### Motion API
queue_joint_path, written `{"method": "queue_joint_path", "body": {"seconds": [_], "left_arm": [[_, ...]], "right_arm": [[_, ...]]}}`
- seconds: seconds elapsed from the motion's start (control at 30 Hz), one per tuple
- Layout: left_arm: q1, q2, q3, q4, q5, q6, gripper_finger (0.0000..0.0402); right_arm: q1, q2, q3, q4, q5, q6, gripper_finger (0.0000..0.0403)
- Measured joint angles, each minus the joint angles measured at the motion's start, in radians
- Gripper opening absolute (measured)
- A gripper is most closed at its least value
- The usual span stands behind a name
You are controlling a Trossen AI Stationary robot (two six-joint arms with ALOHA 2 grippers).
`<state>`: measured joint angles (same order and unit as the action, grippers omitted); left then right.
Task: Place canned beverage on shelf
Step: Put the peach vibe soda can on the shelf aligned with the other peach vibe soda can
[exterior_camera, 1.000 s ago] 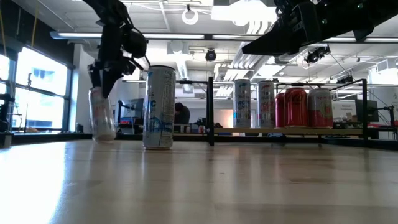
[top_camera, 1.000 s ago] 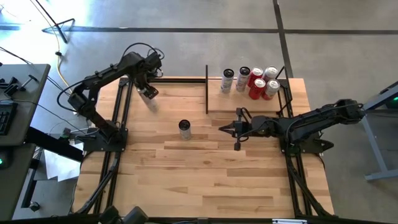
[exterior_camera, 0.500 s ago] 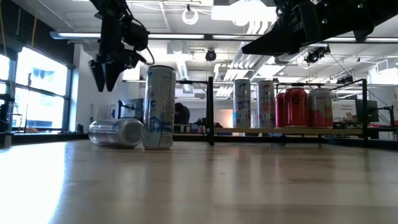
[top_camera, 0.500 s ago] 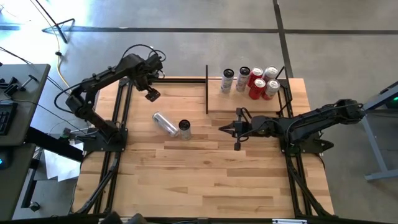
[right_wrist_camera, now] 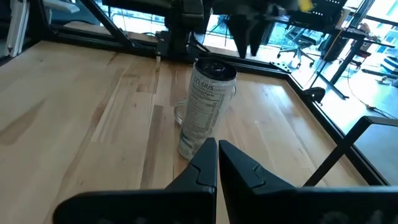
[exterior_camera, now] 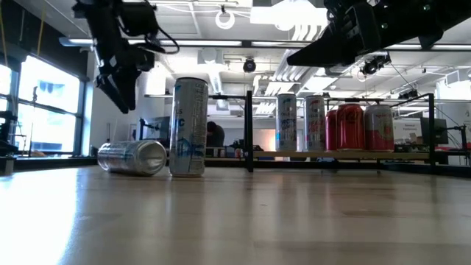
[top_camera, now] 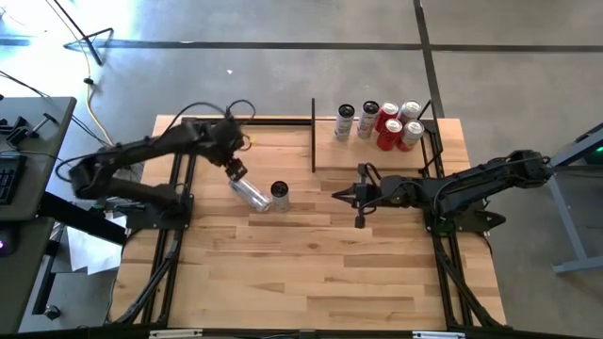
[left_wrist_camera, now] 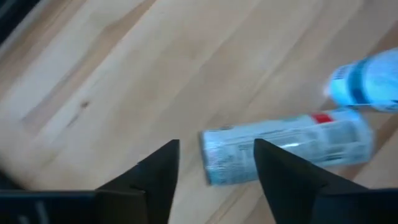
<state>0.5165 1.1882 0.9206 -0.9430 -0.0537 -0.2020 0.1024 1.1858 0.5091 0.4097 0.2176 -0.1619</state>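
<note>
**Silver can on its side beside the upright can**

Taking the upright can as landmark: to its left the left gripper hangs above the table, fingers spread apart and holding nothing. Just beneath it a silver can lies on its side, its end touching or nearly touching the upright can; its label is too blurred to read. The upright can reads "CELSIUS" in the right wrist view. Right of it, beyond open planks, the right gripper hovers with fingers closed together, empty. Farther back right, the shelf carries six standing cans, silver and red, with bare wood in front
</note>
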Motion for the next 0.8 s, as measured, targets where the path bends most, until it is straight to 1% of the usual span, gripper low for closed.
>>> {"method": "queue_joint_path", "body": {"seconds": [0.1,0.2,0.33,0.43,0.5,0.6,0.67,0.8], "left_arm": [[-0.051,-0.088,-0.084,0.09,-0.011,-0.046,0.0159],[-0.062,-0.127,-0.163,0.138,-0.047,-0.107,0.0123],[-0.05,-0.116,-0.261,0.208,-0.065,-0.156,0.0072],[-0.046,-0.089,-0.323,0.306,-0.059,-0.185,0.0034],[-0.046,-0.071,-0.351,0.382,-0.048,-0.19,0.0012],[-0.046,-0.035,-0.379,0.466,-0.012,-0.19,0.0005],[-0.053,-0.002,-0.387,0.47,0.013,-0.189,0.0008],[-0.093,0.061,-0.383,0.508,0.019,-0.163,0.0003]], "right_arm": [[0.0,0.0,0.006,-0.001,0.0,0.002,0.0],[0.004,0.0,0.034,-0.005,0.0,0.029,0.0],[0.025,0.0,0.067,-0.043,0.001,0.078,0.0],[0.047,0.0,0.073,-0.065,0.001,0.087,0.0],[0.064,0.0,0.073,-0.063,0.019,0.087,0.0],[0.089,0.0,0.073,-0.071,0.054,0.087,0.0],[0.103,0.0,0.073,-0.074,0.072,0.087,0.0],[0.122,0.0,0.073,-0.077,0.088,0.102,0.0]]}}
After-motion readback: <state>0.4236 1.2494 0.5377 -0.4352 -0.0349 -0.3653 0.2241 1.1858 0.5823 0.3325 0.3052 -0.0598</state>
